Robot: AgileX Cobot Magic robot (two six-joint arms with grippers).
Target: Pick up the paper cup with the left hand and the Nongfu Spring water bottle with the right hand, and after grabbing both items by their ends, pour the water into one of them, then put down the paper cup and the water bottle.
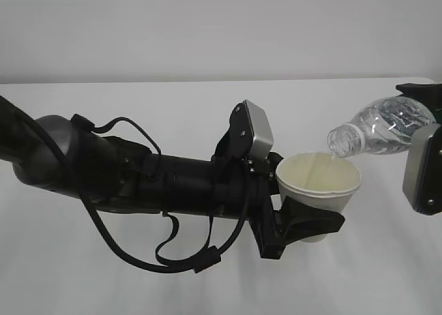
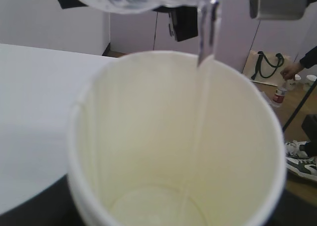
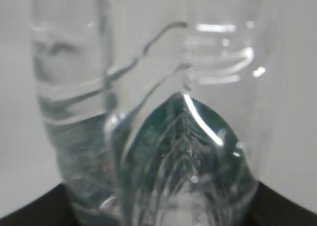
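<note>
Mid-pour over the white bench (image 1: 207, 287): left hand (image 1: 304, 222) jaws clamped round the paper cup (image 1: 319, 184), right hand (image 1: 423, 170) jaws gripping the tilted Nongfu Spring water bottle (image 1: 383, 127), water (image 2: 205, 37) streaming in; next, tip the bottle upright, then set both down.

Matt paper cup (image 1: 320, 184), glossy ribbed plastic bottle (image 1: 376, 130)

White, cream, clear and black

Paper cup (image 1: 320, 191) white outside, pale cream-yellow inside; Nongfu Spring water bottle (image 1: 383, 127) clear and ribbed, dark green showing through it; water (image 2: 207, 32) colourless; left hand (image 1: 173, 184) black with silver-grey box; bench (image 1: 138, 280) white
</note>
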